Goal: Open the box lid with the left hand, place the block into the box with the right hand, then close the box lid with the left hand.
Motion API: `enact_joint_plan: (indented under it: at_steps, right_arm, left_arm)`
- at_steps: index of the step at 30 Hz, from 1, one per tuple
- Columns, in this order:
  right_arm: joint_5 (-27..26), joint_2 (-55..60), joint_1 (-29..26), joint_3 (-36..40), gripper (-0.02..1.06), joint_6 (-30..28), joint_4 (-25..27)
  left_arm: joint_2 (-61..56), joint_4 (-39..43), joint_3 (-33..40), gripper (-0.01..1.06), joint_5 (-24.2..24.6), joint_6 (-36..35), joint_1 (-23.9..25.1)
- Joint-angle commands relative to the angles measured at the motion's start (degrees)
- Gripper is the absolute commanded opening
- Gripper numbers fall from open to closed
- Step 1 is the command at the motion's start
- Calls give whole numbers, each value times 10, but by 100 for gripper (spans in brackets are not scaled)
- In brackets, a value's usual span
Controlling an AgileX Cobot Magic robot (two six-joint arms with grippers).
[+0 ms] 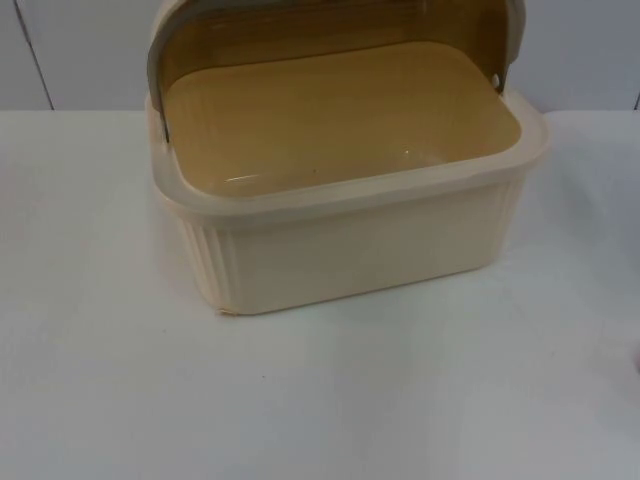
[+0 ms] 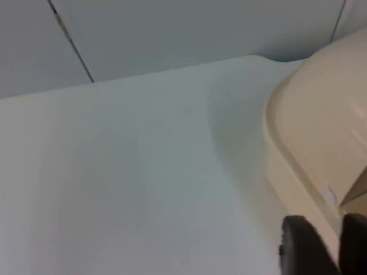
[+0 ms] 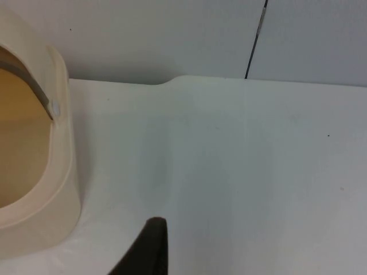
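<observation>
A cream ribbed box (image 1: 350, 250) stands at the back middle of the table with its amber, grey-rimmed lid (image 1: 330, 25) swung up and back. Its tan inner floor (image 1: 330, 120) lies bare. My left gripper (image 2: 332, 249) hangs high, close beside the outer corner of the box (image 2: 321, 132). My right gripper (image 3: 150, 246) sits over the white table a short way off the rim of the box (image 3: 57, 166), on the side where the lid's grey hinge arm (image 3: 34, 89) meets it.
White table top (image 1: 320, 400) stretches open in front of the box and to both sides. The grey partition wall (image 1: 70, 50) closes off the back, just behind the box.
</observation>
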Motion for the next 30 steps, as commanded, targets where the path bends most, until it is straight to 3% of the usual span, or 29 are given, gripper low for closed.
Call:
enact_joint_plan:
  at_steps: [1, 2, 5, 12, 20, 25, 30]
  right_arm:
    - [3, -1, -3, -4, 105, -1, 2]
    - [3, -1, -3, -4, 105, -1, 2]
    - [5, -1, -3, -4, 105, -1, 2]
    - [8, -1, -3, -4, 105, -1, 2]
    - [33, -1, -3, -4, 105, -1, 2]
    - [55, -1, -2, -3, 105, -11, 49]
    - [82, -1, -2, 23, 105, -79, 99]
  left_arm:
    - [1, 3, 5, 50, 0, -33, -4]
    - [1, 3, 5, 50, 0, -33, -4]
    - [1, -10, 12, 103, 9, -40, -4]
    - [1, -14, 12, 105, 20, 18, -4]
    - [1, -10, 11, 105, -43, 18, -4]
    - [1, -14, 5, 105, -52, 18, -4]
    - [1, -14, 5, 105, -43, 18, -4]
